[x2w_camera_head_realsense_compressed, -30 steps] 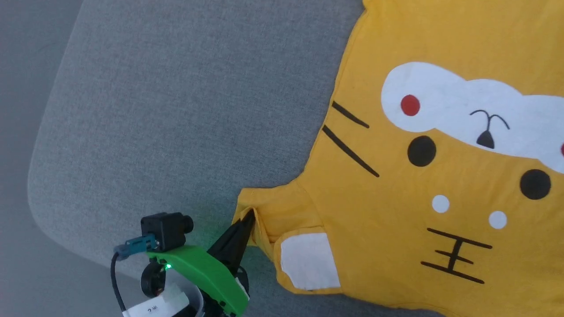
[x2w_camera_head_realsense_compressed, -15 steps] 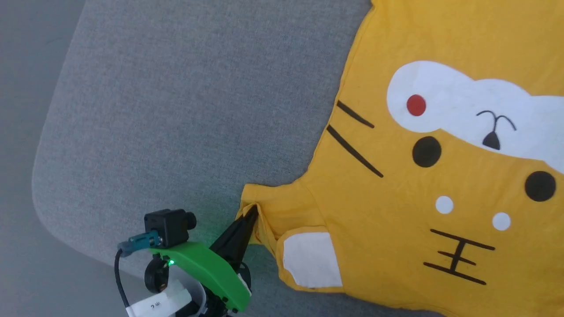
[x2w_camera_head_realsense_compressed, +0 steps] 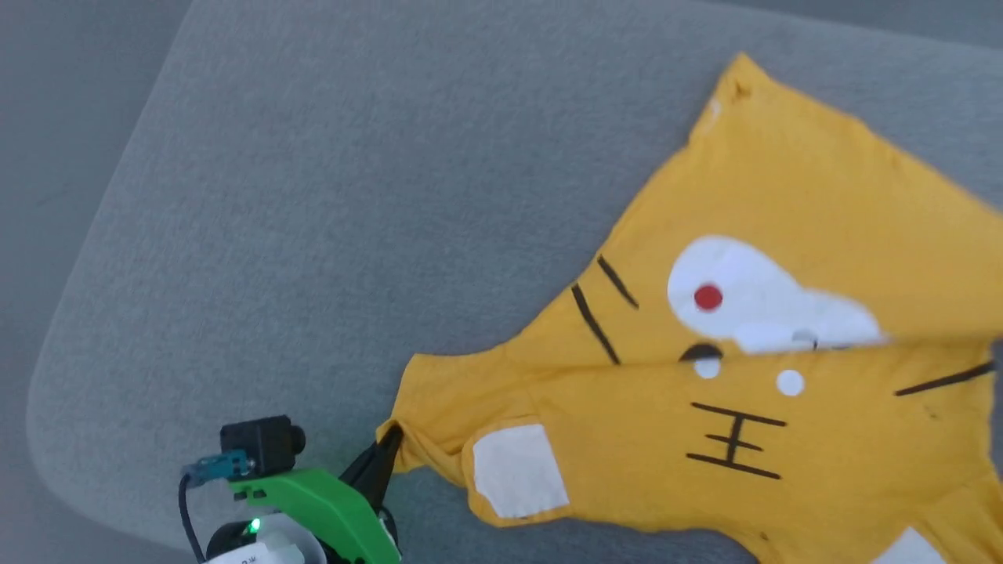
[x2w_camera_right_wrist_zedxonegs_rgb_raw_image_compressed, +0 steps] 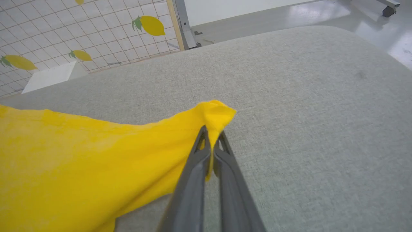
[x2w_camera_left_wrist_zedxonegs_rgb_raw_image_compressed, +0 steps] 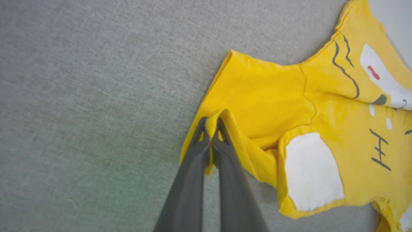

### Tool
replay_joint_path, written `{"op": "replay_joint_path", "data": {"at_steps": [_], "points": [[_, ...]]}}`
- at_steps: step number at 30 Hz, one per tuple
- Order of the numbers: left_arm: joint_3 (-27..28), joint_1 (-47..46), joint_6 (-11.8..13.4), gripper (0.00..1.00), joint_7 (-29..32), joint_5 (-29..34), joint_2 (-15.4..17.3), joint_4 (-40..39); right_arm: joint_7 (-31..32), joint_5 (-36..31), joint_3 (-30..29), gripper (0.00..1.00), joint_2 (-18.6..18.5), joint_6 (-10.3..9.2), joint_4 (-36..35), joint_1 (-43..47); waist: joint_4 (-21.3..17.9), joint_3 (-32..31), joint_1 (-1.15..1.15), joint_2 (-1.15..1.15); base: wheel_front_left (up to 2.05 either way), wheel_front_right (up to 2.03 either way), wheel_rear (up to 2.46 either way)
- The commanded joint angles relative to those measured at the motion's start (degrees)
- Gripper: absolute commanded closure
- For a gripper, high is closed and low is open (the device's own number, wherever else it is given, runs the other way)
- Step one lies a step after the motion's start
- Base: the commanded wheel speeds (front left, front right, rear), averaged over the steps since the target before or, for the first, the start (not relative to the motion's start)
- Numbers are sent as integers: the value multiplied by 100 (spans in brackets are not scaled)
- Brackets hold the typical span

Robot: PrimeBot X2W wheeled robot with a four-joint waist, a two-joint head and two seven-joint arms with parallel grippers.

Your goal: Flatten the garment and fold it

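Observation:
The yellow T-shirt [x2w_camera_head_realsense_compressed: 783, 446] lies print-up on the grey padded surface [x2w_camera_head_realsense_compressed: 313, 235], its tiger face creased across the eyes, with the white muzzle [x2w_camera_head_realsense_compressed: 744, 301] bulging above the crease. My left gripper [x2w_camera_head_realsense_compressed: 389, 440] is shut on the hem of the near sleeve, beside the white sleeve patch [x2w_camera_head_realsense_compressed: 517, 470]. The left wrist view shows that gripper [x2w_camera_left_wrist_zedxonegs_rgb_raw_image_compressed: 211, 124] pinching a ridge of sleeve cloth [x2w_camera_left_wrist_zedxonegs_rgb_raw_image_compressed: 267, 103]. In the right wrist view my right gripper [x2w_camera_right_wrist_zedxonegs_rgb_raw_image_compressed: 211, 133] is shut on a yellow corner of the T-shirt [x2w_camera_right_wrist_zedxonegs_rgb_raw_image_compressed: 80, 154], held just above the surface.
The padded surface's rounded edge runs down the left, with grey floor [x2w_camera_head_realsense_compressed: 47, 117] beyond it. Bare grey surface spreads left of and behind the shirt. In the right wrist view a lemon-patterned tiled wall [x2w_camera_right_wrist_zedxonegs_rgb_raw_image_compressed: 64, 32], a white box [x2w_camera_right_wrist_zedxonegs_rgb_raw_image_compressed: 51, 75] and shiny floor [x2w_camera_right_wrist_zedxonegs_rgb_raw_image_compressed: 289, 16] lie beyond the far edge.
The head camera has shifted, showing more of the far surface. The shirt's far part has bunched toward the near part, creasing across the eyes. My left gripper keeps its hold on the sleeve.

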Motion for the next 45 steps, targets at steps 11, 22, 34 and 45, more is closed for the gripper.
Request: {"op": "replay_joint_path", "data": {"at_steps": [11,22,34,45], "points": [[76,276,171,100,130,-39,153,-200,1750,-99,-524,100,436,-8,-141,1460,-794,-856,-1,0,0,0,0],[43,276,175,100,186,-80,180,-286,2449,57,-374,0,441,-8,202,1684,-822,-931,-1,0,0,0,0],[-4,228,159,100,208,-79,214,-246,-463,343,1476,0,106,-8,-380,702,-746,-848,-1,0,0,0,0],[-109,-57,62,100,155,-65,143,-146,-868,593,3565,0,-755,-8,1537,-1113,-465,-429,-1,0,0,0,0]]}}
